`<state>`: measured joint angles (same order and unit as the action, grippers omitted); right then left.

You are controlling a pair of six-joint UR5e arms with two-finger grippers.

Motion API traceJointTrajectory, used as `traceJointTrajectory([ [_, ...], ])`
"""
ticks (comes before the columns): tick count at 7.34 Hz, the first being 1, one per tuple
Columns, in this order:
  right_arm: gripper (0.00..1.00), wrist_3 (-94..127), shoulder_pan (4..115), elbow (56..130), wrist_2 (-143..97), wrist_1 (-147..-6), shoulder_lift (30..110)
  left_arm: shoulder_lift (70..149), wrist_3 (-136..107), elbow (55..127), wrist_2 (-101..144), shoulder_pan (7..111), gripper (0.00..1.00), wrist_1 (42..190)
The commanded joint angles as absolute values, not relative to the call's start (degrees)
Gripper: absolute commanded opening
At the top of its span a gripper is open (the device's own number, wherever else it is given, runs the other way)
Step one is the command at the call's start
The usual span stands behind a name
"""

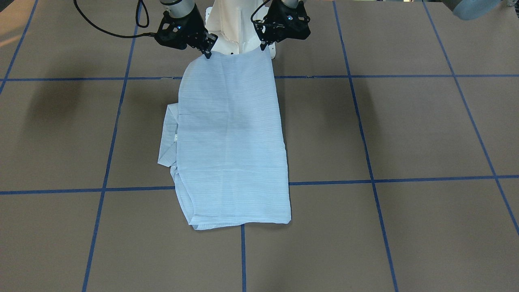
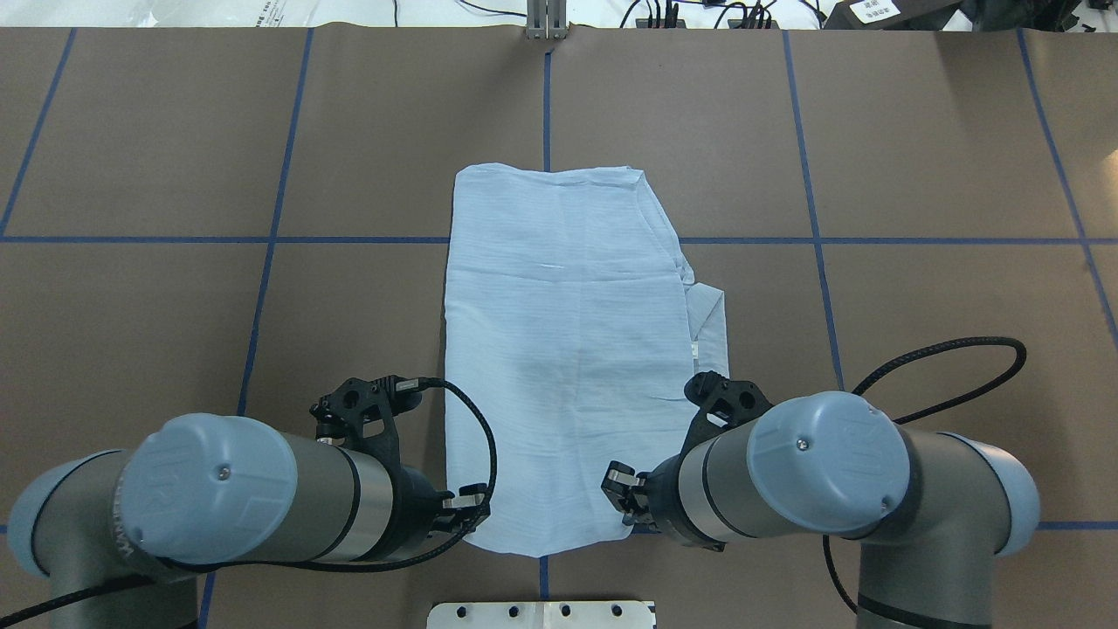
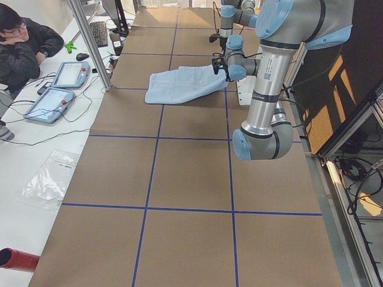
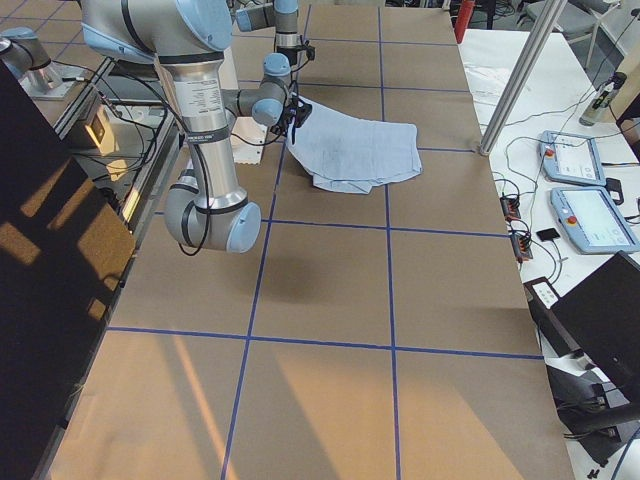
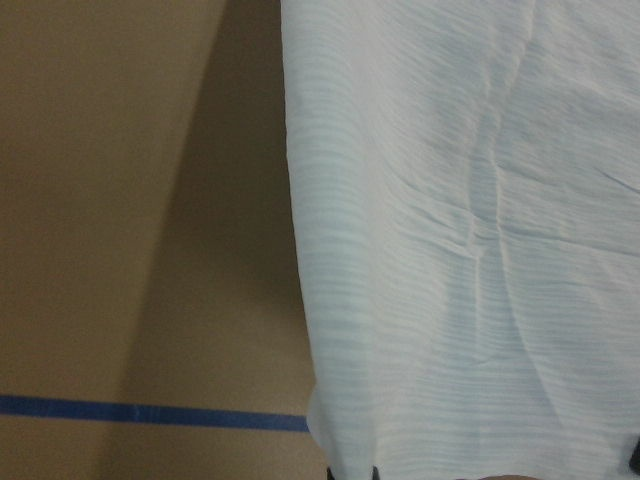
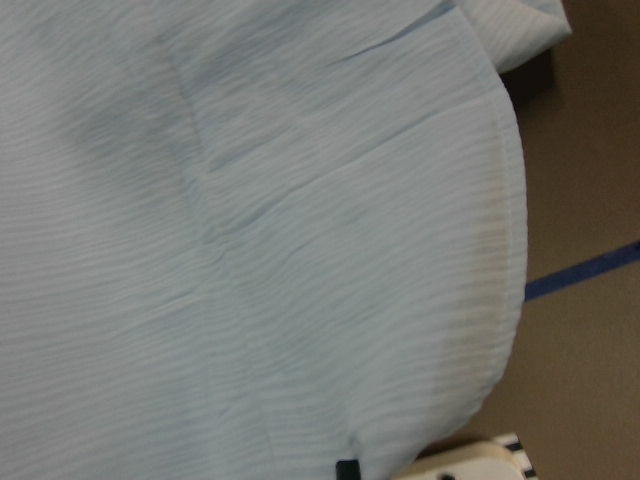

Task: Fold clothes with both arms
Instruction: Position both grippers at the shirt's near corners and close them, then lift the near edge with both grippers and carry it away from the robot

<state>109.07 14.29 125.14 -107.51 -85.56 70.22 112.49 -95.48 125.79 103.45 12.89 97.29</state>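
Note:
The light-blue striped shirt (image 1: 233, 138) lies folded into a long strip down the table's middle, also in the overhead view (image 2: 559, 349). A folded part sticks out on one side (image 1: 168, 138). My left gripper (image 1: 263, 44) is shut on the shirt's corner nearest the robot base, seen from overhead (image 2: 472, 511). My right gripper (image 1: 208, 52) is shut on the other near corner (image 2: 622, 500). That near edge is lifted well off the table. Both wrist views show the shirt's cloth (image 5: 450, 250) (image 6: 250, 250) and bare table beside it. Collar, buttons and tag are hidden.
The white pedestal base (image 1: 229, 28) stands just behind the held edge. The brown table (image 1: 405, 129) carries a blue tape grid. A seated person (image 3: 24, 42), two tablets (image 3: 51, 104) and a metal pole (image 3: 90, 42) are beyond the table's far side.

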Motion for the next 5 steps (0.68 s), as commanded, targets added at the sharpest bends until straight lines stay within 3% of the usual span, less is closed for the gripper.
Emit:
traceJointTrajectory([
  [1, 0.0, 108.9, 14.5, 129.2, -115.2, -85.7, 70.3, 112.6, -99.2, 132.5, 106.6, 10.0, 0.0, 91.5],
  [3, 0.0, 108.5, 17.5, 127.9, -115.6, -85.8, 70.1, 112.9, -99.3, 133.4, 108.1, 10.8, 0.0, 90.6],
  [5, 0.0, 105.5, 24.1, 124.9, -116.0, -86.0, 69.4, 113.8, -98.4, 130.3, 108.4, 18.6, 0.0, 91.1],
])
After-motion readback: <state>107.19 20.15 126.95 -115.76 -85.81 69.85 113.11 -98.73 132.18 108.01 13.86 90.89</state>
